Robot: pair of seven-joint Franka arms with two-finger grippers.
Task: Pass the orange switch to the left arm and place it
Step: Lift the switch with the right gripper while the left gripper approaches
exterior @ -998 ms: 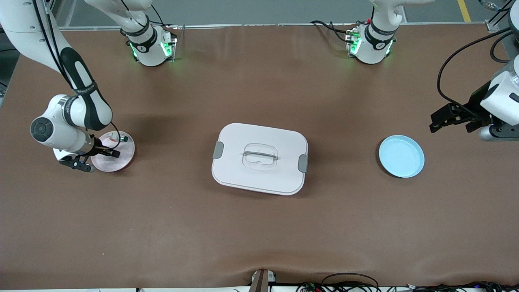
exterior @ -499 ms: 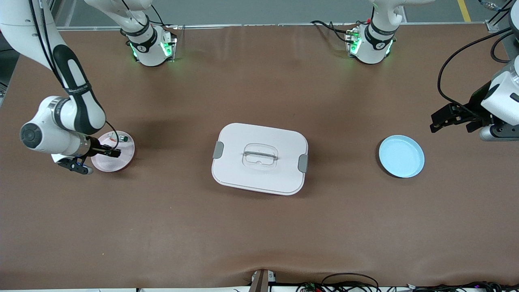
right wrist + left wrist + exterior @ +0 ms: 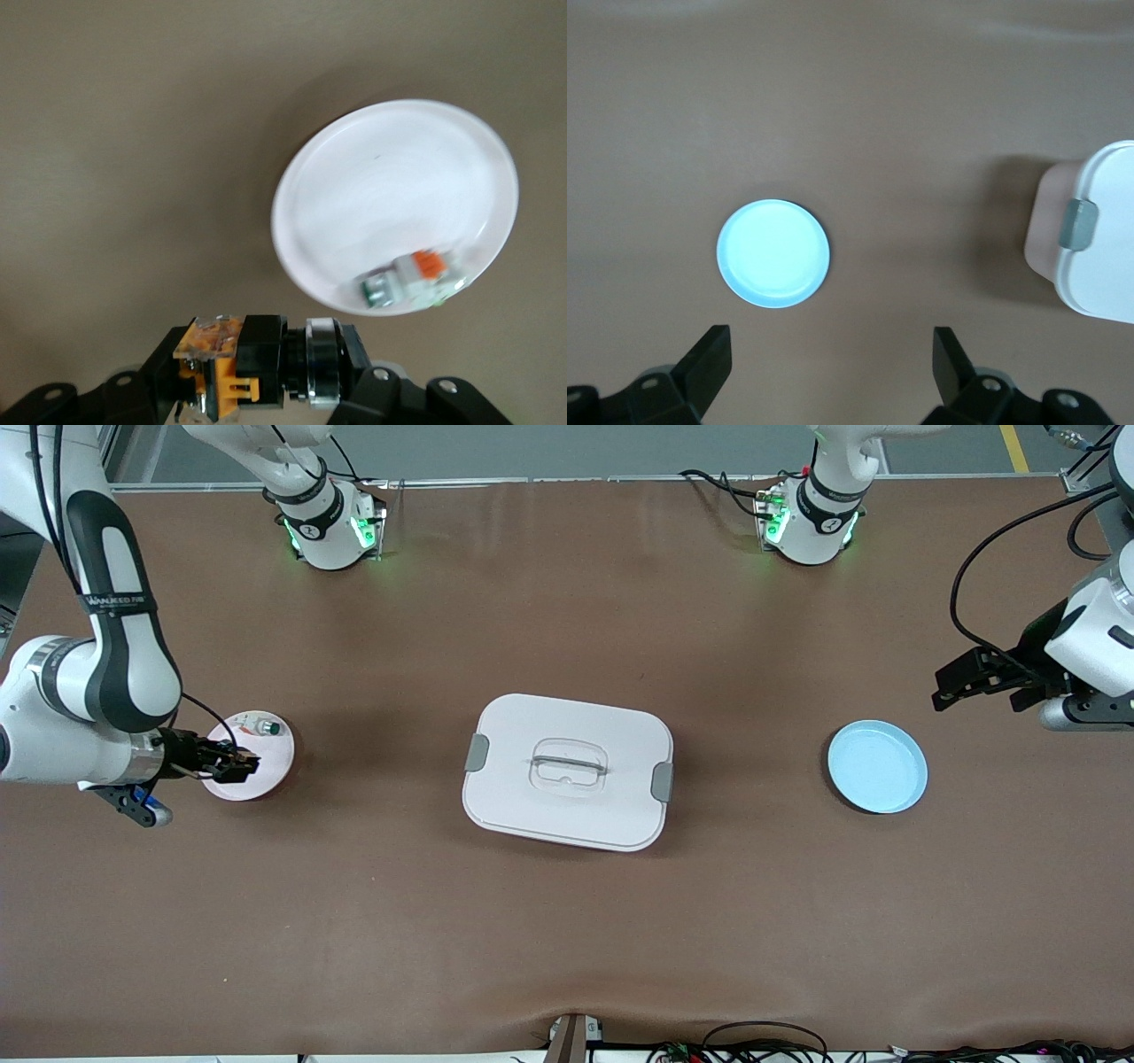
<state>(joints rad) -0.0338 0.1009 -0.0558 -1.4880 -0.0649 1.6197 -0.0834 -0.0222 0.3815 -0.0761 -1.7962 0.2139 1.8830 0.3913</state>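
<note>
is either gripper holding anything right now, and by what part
The right gripper, over the pink plate, is shut on the orange switch, gripping it by its two ends. The left gripper is open and holds nothing.

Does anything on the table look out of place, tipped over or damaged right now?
Nothing stands out. The box sits flat with lid on, the blue plate is empty, a small green-tipped part lies on the pink plate, and the right gripper holds the orange switch.
</note>
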